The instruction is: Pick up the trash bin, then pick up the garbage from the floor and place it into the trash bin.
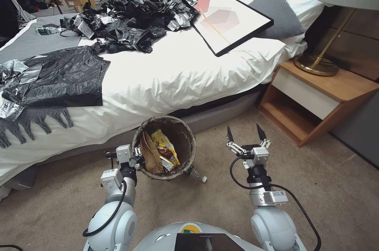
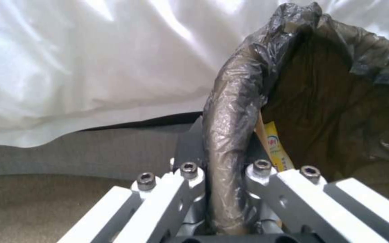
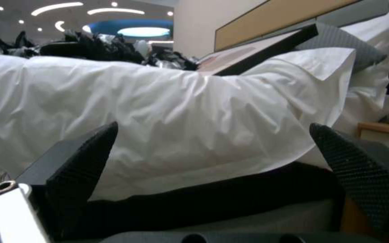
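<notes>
Bag-lined trash bin (image 1: 165, 146), brown bag and yellow wrappers inside

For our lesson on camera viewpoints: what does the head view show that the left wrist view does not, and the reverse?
Head view alone: the open right gripper above the beige carpet floor, a clear green-labelled bottle beside the bin, a wooden nightstand.

Left wrist view alone: close up, the left gripper shut on the bag-covered rim.

Both: the round bag-lined trash bin, a yellow snack wrapper inside it, the white bedsheet.

a white bed (image 1: 166, 73) carries black plastic bags (image 1: 134, 17) and a framed picture (image 1: 227, 16); beside it, a nightstand (image 1: 316, 97) with a lamp (image 1: 335, 25).
</notes>
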Controlling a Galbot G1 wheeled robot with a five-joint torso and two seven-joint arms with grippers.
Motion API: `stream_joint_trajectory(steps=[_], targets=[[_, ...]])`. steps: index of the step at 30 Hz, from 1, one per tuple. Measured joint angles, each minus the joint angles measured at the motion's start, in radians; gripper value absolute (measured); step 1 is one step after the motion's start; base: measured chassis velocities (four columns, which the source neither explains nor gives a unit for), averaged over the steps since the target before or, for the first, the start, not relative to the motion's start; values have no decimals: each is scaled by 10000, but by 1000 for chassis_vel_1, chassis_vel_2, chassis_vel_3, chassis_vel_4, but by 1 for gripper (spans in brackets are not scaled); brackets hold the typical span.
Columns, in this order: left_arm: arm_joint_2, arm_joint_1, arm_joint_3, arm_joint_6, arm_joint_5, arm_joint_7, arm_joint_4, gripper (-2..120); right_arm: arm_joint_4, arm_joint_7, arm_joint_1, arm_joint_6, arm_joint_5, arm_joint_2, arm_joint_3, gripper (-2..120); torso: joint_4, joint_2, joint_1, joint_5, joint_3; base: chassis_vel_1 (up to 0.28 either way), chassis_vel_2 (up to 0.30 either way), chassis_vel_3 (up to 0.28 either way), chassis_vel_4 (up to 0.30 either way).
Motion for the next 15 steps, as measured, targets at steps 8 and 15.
stream_joint_trajectory(steps=[8, 15], targets=[[-21, -14, 47, -29, 15, -2, -35, 5, -684, -143, -61, 512, -78, 246, -34, 100, 1, 0, 0, 0, 1, 0, 0, 0, 0], [-33, -1, 68, -41, 29, -2, -84, 5, -1036, -191, 1295, -604, 222, -45, -344, 100, 0, 0, 0, 0, 1, 0, 0, 0, 0]])
